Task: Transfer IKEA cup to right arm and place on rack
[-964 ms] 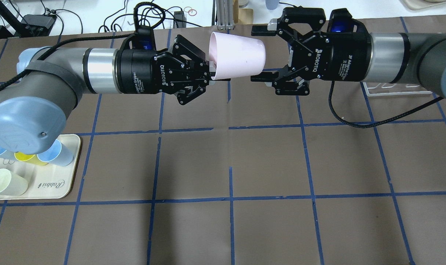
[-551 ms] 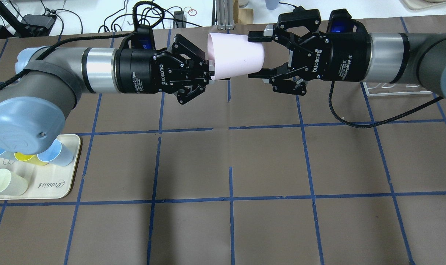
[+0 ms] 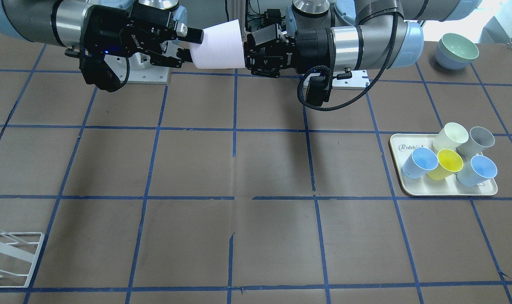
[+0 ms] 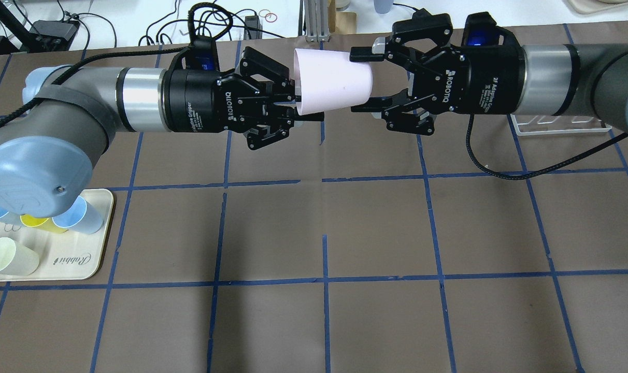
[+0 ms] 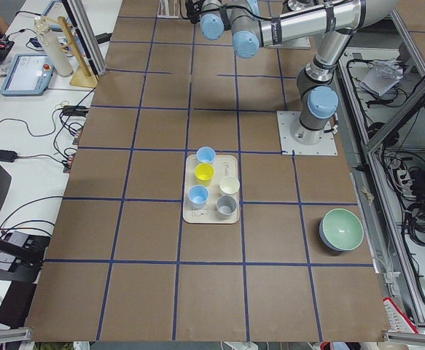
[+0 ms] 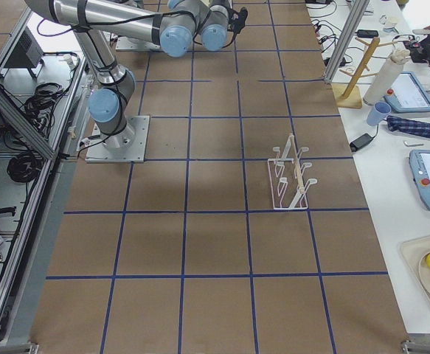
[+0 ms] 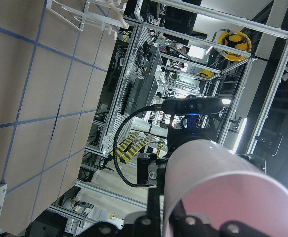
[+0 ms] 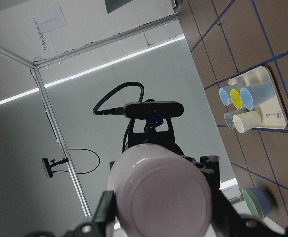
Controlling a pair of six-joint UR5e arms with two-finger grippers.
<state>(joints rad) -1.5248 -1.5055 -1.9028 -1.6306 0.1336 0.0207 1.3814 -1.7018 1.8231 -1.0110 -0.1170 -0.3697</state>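
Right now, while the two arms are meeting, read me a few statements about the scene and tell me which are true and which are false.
1. The pink cup is in the air between the left end effector and the right end effector. True.
2. The cup lies sideways with its base toward the right end effector. True.
3. A cup hangs on the rack. False: no cup is on it.
4. The tray carries three cups. False: five cups stand on it.
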